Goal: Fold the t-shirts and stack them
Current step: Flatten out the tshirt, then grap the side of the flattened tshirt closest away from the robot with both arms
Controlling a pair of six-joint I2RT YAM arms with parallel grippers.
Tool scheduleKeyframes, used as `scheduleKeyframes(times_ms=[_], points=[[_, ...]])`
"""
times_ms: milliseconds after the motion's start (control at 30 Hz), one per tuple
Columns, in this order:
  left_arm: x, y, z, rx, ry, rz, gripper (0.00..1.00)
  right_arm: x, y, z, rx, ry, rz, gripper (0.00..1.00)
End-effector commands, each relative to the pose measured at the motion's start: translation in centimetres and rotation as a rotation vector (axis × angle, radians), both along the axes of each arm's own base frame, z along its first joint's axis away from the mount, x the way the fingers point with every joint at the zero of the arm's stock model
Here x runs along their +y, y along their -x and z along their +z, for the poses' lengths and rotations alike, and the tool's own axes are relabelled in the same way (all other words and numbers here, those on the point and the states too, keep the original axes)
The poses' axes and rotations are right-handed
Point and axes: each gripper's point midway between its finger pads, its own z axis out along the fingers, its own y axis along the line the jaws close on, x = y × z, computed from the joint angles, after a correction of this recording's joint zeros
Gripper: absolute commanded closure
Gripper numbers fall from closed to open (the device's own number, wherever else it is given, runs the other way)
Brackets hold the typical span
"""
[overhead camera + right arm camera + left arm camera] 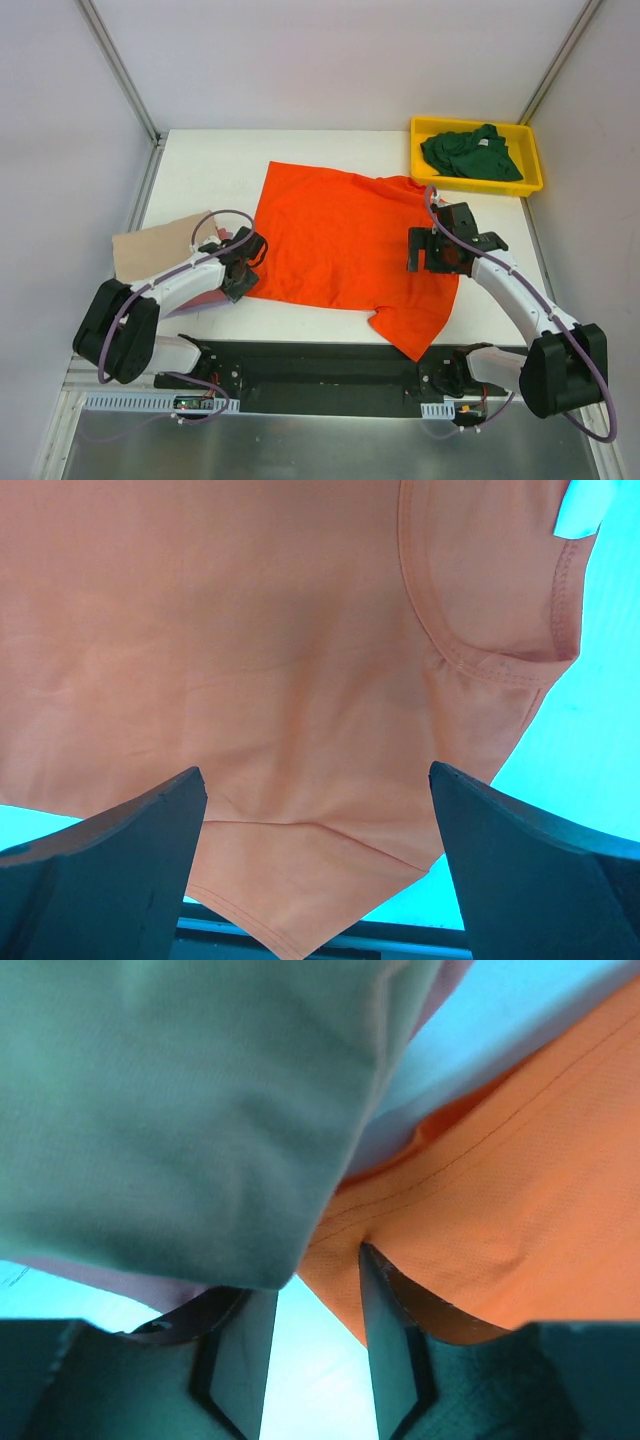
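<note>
The orange-red t-shirt [340, 240] lies spread flat mid-table, one sleeve pointing to the near edge. My left gripper [240, 262] is closing at its near-left corner. In the left wrist view the gripper [315, 1350] has the shirt's hem [480, 1200] reaching between the jaws against the right finger [390, 1360], not clamped. My right gripper [435, 250] hovers wide open over the shirt's right side; the right wrist view [315, 830] shows the shirt [250, 660] below with its collar [480, 665]. A folded tan t-shirt [150, 245] lies left, over a pink one [200, 298]. A dark green t-shirt [470, 155] sits crumpled in the tray.
The yellow plastic tray [530, 150] stands at the back right corner. The tan shirt's fold [180, 1110] fills the upper left of the left wrist view, close above the left finger. Grey walls enclose the table at back and sides.
</note>
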Motion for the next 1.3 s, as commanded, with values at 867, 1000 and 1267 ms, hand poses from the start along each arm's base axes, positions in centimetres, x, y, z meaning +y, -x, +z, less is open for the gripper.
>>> scheduleKeyframes(times_ms=[867,1000,1267], points=[[-1.1,-0.8,-0.2,0.055,-0.014,-0.027,1.0,5.7,17.7,-6.3,0.416,0.22,0.377,0.31],[-1.2,-0.8,-0.2,0.061,-0.01,-0.035,1.0,6.6,17.4,-8.2,0.431,0.214,0.368,0.38],[-1.4,-1.0,0.2,0.049,0.0,-0.049,1.0,5.3,14.4,-8.6,0.339,0.383,0.273,0.64]])
